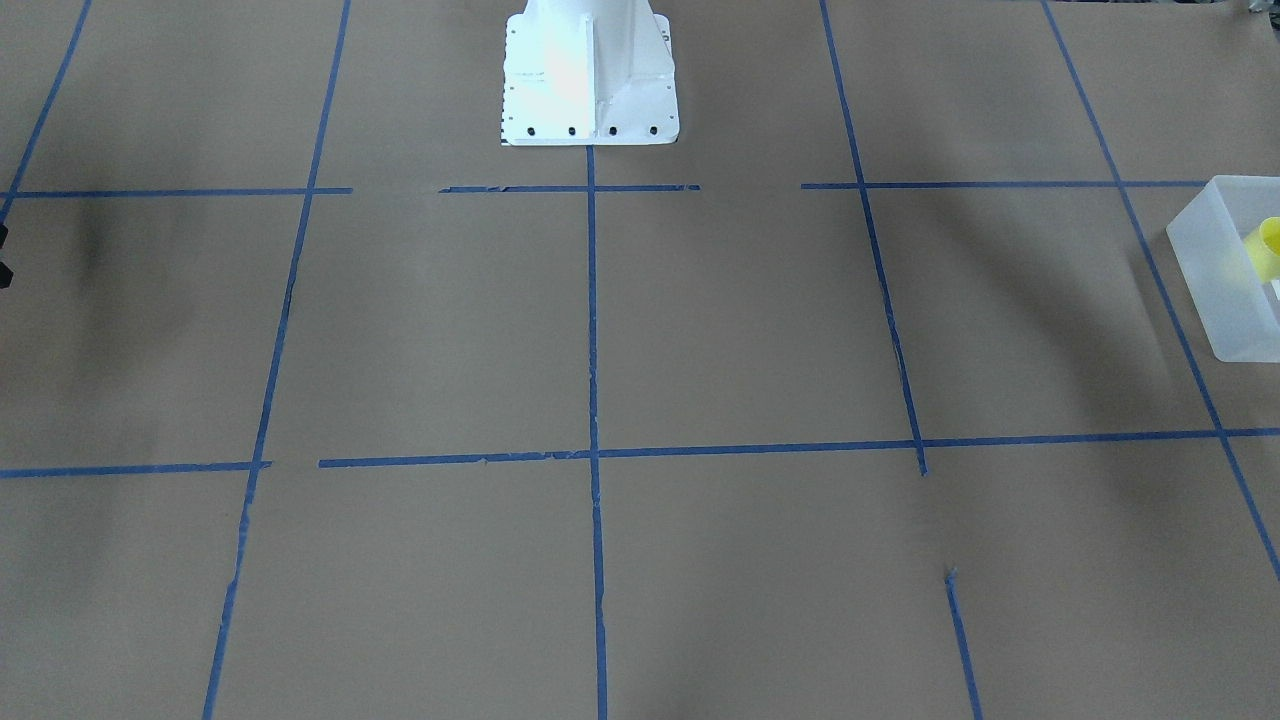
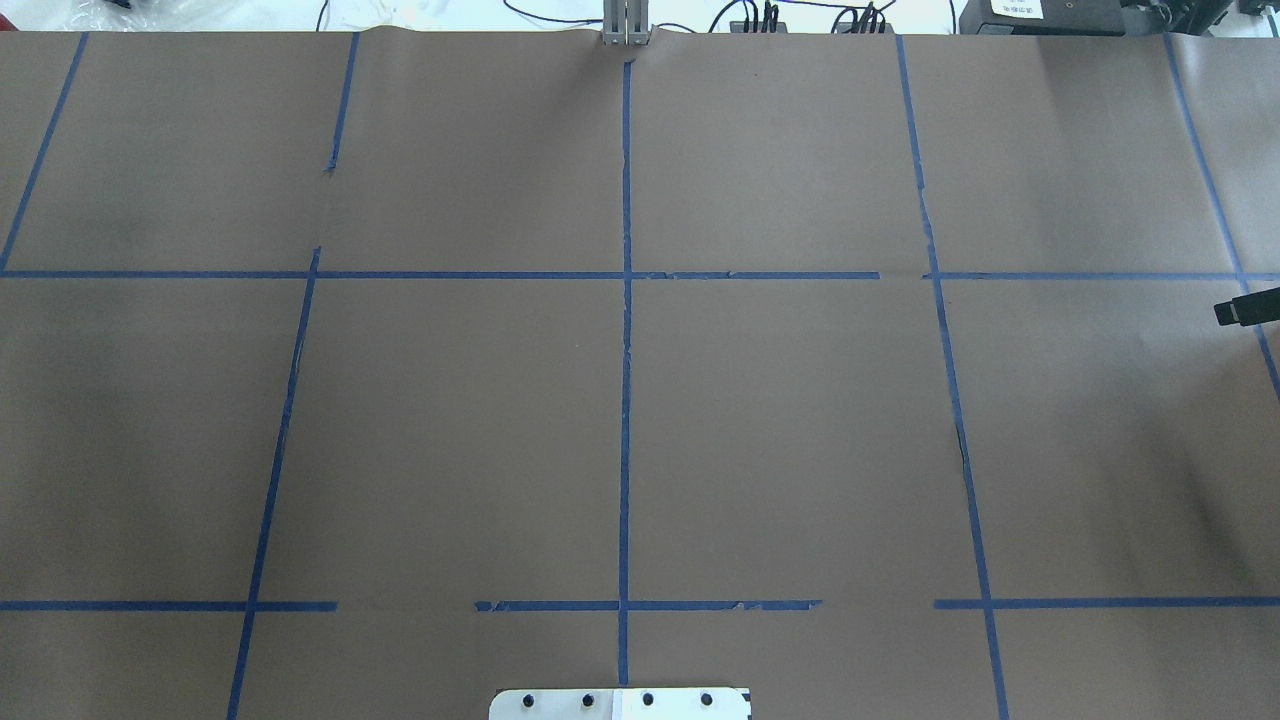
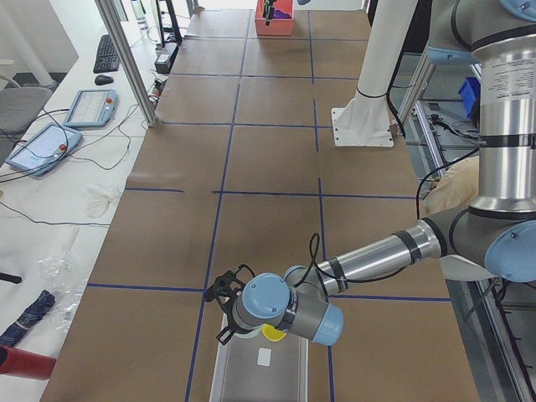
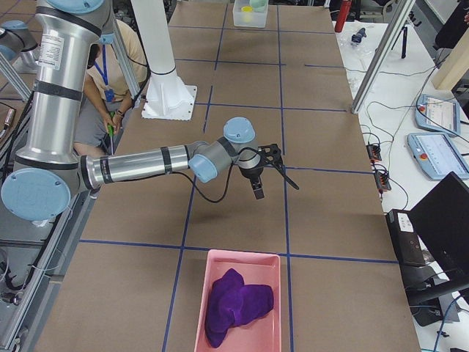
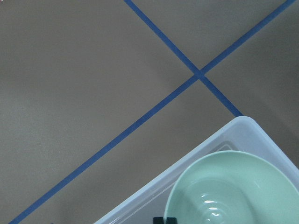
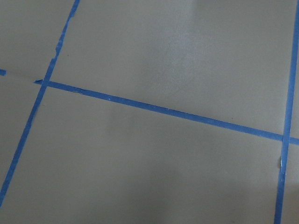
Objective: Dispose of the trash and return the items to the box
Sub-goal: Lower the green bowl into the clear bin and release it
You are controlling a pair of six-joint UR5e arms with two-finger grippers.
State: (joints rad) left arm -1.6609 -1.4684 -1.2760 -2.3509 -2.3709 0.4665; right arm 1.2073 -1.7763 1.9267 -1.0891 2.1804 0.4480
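Observation:
The frosted white box [image 5: 196,156] holds the pale mint-green bowl [image 5: 238,191]. In the left wrist view my left gripper [image 5: 164,220] shows only as dark tips pinched on the bowl's near rim. In the exterior left view the left gripper [image 3: 223,308] hangs over the box's [image 3: 260,368] far end, next to the yellow cup [image 3: 272,333]. The front view shows the box [image 1: 1215,285] at its right edge with the cup [image 1: 1266,248] inside. My right gripper [image 4: 272,176] hovers open and empty over bare table. Its tips show at the edges of the front view [image 1: 3,255] and the overhead view [image 2: 1246,308].
A pink bin [image 4: 238,264] holding a purple cloth [image 4: 238,304] stands at the table's end on my right. The robot's white base [image 1: 588,75] is at mid-table. Blue tape lines [image 2: 625,350] grid the brown paper cover. A desk with tablets runs along the operators' side.

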